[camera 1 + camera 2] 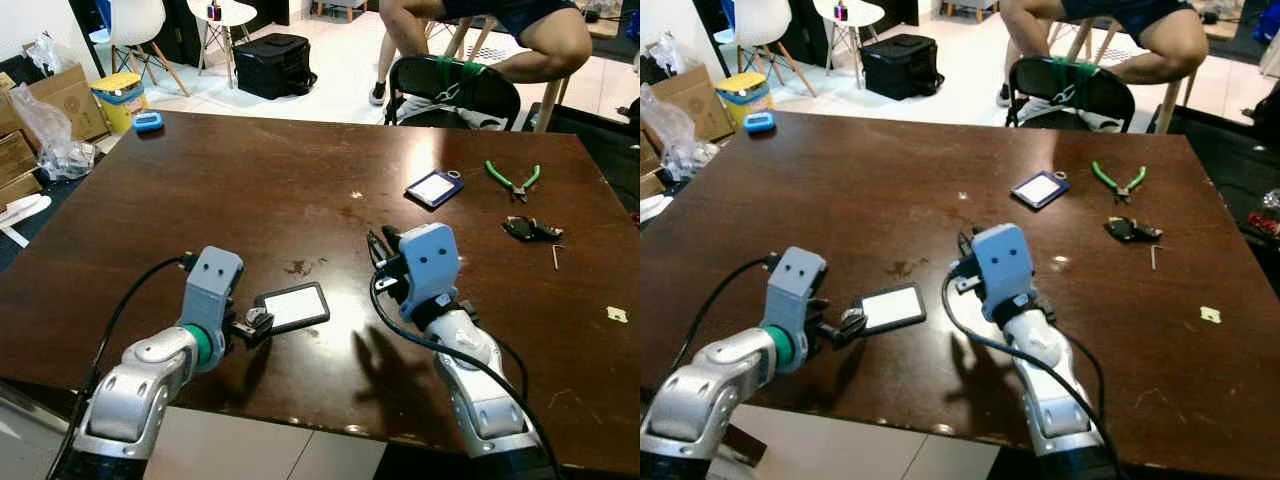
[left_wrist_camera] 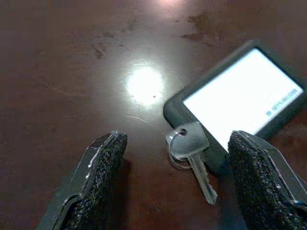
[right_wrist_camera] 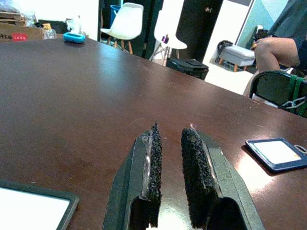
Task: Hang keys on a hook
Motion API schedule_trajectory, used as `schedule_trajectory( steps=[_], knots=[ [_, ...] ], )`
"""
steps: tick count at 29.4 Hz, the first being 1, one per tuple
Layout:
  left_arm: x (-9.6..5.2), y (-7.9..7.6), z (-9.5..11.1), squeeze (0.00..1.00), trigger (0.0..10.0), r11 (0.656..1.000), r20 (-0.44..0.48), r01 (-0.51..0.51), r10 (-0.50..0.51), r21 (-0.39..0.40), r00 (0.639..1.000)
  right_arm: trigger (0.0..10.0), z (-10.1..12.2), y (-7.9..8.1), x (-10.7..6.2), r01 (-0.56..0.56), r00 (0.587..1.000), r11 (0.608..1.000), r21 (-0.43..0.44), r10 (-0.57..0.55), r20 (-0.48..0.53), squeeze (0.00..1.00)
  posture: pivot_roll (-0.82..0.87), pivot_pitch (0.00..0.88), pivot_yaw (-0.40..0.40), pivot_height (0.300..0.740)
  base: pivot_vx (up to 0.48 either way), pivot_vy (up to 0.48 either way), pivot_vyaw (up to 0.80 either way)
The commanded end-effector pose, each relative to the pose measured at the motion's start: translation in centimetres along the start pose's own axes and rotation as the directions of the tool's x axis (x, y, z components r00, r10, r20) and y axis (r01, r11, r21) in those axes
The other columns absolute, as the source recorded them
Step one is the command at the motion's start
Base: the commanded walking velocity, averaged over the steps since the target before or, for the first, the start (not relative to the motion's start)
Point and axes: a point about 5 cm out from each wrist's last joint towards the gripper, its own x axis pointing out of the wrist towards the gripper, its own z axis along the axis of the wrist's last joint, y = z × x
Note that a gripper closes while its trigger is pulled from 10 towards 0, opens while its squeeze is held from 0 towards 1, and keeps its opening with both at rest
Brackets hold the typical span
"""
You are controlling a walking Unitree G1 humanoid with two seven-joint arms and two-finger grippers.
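Observation:
A silver key [image 2: 192,149] on a ring lies on the dark wooden table [image 1: 250,190], attached to a black tag with a white face [image 2: 240,98]. My left gripper [image 2: 178,141] is open, low over the table, and the key lies between its two fingertips without touching them. From the head, the tag [image 1: 292,306] sits near the table's front edge just right of the left gripper [image 1: 248,328]. My right gripper [image 3: 170,139] hovers above the table to the right of the tag, its pads nearly together with nothing between them.
A blue card holder [image 1: 433,187], green pliers [image 1: 513,179] and a small black object [image 1: 530,229] lie at the far right of the table. A blue item [image 1: 148,121] sits at the far left corner. A person [image 1: 530,30] sits beyond the far edge by a black chair [image 1: 455,90].

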Motion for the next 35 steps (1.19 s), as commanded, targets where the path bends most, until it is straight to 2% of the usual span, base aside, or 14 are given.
schedule_trajectory(
  steps=[1,5,7,8,11,12,14,17,20,25,32,33,34,35],
  knots=[
    [0.2,0.1,-0.6,0.0,6.4,1.0,-0.023,-0.012,0.012,0.007,1.0,10.0,-0.2,0.2,-0.1,-0.01,1.0,1.0,0.006,0.01,-0.006,0.0,-0.14,0.056,0.13,0.74,0.0,0.0,0.0],
    [0.4,0.3,-1.0,0.0,6.1,1.0,-0.035,-0.023,0.024,0.009,0.999,10.0,-0.3,0.2,-0.2,-0.009,1.0,1.0,0.007,0.009,-0.008,0.0,-0.14,0.06,0.128,0.74,0.0,0.0,0.0],
    [0.5,0.3,-1.2,0.0,5.5,1.0,-0.041,-0.029,0.03,0.007,0.999,10.0,-0.3,0.2,-0.2,-0.009,1.0,1.0,0.006,0.009,-0.009,0.0,-0.14,0.06,0.128,0.74,0.0,0.0,0.0],
    [0.5,0.4,-1.3,0.0,4.9,0.999,-0.045,-0.034,0.035,0.004,0.998,10.0,-0.3,0.2,-0.2,-0.01,1.0,1.0,0.006,0.01,-0.009,0.0,-0.14,0.06,0.128,0.74,0.0,0.0,0.0],
    [0.6,0.4,-1.4,0.0,4.9,0.999,-0.047,-0.037,0.037,0.003,0.998,10.0,-0.3,0.2,-0.3,-0.011,1.0,1.0,0.005,0.011,-0.009,0.0,-0.14,0.06,0.128,0.74,0.0,0.0,0.0],
    [0.6,0.4,-1.5,0.0,4.4,0.999,-0.048,-0.042,0.042,0.002,0.998,10.0,-0.3,0.2,-0.3,-0.011,1.0,1.0,0.006,0.011,-0.009,0.0,-0.14,0.061,0.127,0.74,0.0,0.0,0.0],
    [0.6,0.5,-1.5,0.0,4.1,0.999,-0.048,-0.046,0.046,0.002,0.998,10.0,-0.3,0.2,-0.3,-0.012,1.0,1.0,0.006,0.012,-0.008,0.0,-0.14,0.061,0.127,0.74,0.0,0.0,0.0],
    [0.6,0.6,-1.6,0.0,4.1,0.999,-0.047,-0.053,0.053,0.003,0.997,10.0,-0.3,0.2,-0.3,-0.012,1.0,1.0,0.007,0.012,-0.008,0.0,-0.14,0.063,0.127,0.74,0.0,0.0,0.0],
    [0.5,0.9,-1.8,0.0,2.9,0.998,-0.05,-0.06,0.06,0.004,0.997,10.0,-0.3,0.2,-0.3,-0.014,1.0,1.0,0.007,0.014,-0.009,0.0,-0.14,0.063,0.127,0.74,0.0,0.0,0.0],
    [0.4,0.9,-2.0,0.0,3.3,0.998,-0.053,-0.06,0.061,0.007,0.997,10.0,-0.3,0.2,-0.3,-0.012,1.0,1.0,0.007,0.012,-0.009,0.0,-0.14,0.063,0.127,0.74,0.0,0.0,0.0],
    [0.3,0.7,-2.3,0.0,3.3,0.998,-0.058,-0.056,0.056,0.01,0.997,10.0,-0.3,0.1,-0.3,-0.011,1.0,1.0,0.005,0.011,-0.008,0.0,-0.15,0.061,0.127,0.74,0.0,0.0,0.0],
    [0.3,0.6,-2.3,0.0,3.5,0.998,-0.059,-0.055,0.055,0.011,0.997,10.0,-0.3,0.1,-0.2,-0.011,1.0,1.0,0.004,0.011,-0.008,0.0,-0.15,0.061,0.127,0.74,0.0,0.0,0.0],
    [0.3,0.6,-2.3,0.0,5.1,0.998,-0.057,-0.054,0.055,0.017,0.997,10.0,-0.3,0.1,-0.2,-0.01,1.0,1.0,0.003,0.01,-0.008,0.0,-0.15,0.061,0.126,0.74,0.0,0.0,0.0],
    [0.3,0.6,-2.3,0.0,5.1,0.998,-0.055,-0.054,0.055,0.02,0.997,10.0,-0.3,0.0,-0.2,-0.009,1.0,1.0,0.002,0.009,-0.008,0.0,-0.15,0.061,0.126,0.74,0.0,0.0,0.0]
  ],
)
